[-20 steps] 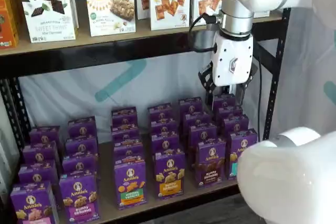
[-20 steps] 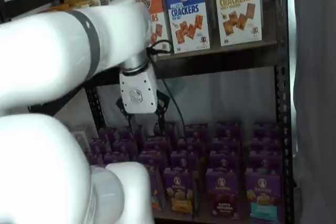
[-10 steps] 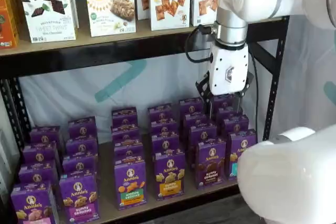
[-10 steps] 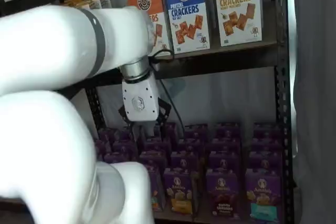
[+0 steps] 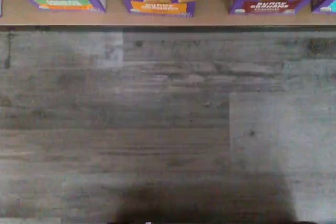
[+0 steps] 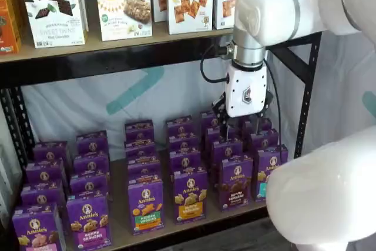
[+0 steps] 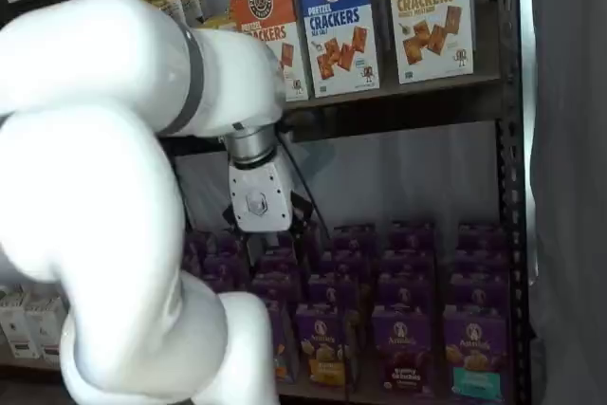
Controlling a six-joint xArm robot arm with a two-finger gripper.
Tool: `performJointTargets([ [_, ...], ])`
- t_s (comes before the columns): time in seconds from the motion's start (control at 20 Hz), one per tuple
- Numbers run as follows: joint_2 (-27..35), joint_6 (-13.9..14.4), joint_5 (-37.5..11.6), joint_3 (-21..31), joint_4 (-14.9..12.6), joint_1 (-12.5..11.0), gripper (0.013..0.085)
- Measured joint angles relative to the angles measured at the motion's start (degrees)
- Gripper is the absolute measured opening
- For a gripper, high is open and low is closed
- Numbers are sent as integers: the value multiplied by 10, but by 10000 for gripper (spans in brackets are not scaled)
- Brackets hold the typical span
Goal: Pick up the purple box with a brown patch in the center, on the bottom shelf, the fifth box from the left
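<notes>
Shifted leftward from its earlier position, the tool (image 6: 242, 129) hangs centre-right, finger state indeterminate; the purple box (image 6: 235, 182) stands upright below it, front row of the bottom shelf (image 6: 120, 236).

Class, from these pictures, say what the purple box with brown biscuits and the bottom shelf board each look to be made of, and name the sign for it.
The purple box: most likely thin printed cardboard, given its sharp folded edges and flat printed front with a slight sheen.
The bottom shelf: tan board with a wood-like look, possibly laminate; its matt surface is edged by a black frame that looks like metal.
</notes>
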Motion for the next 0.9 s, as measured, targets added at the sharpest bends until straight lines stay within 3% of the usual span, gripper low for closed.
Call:
performJointTargets([
  [0.5,125,-15,-139,16,-5,-18,850],
  [0.9,215,-15,-247,22,-35,-41,850],
])
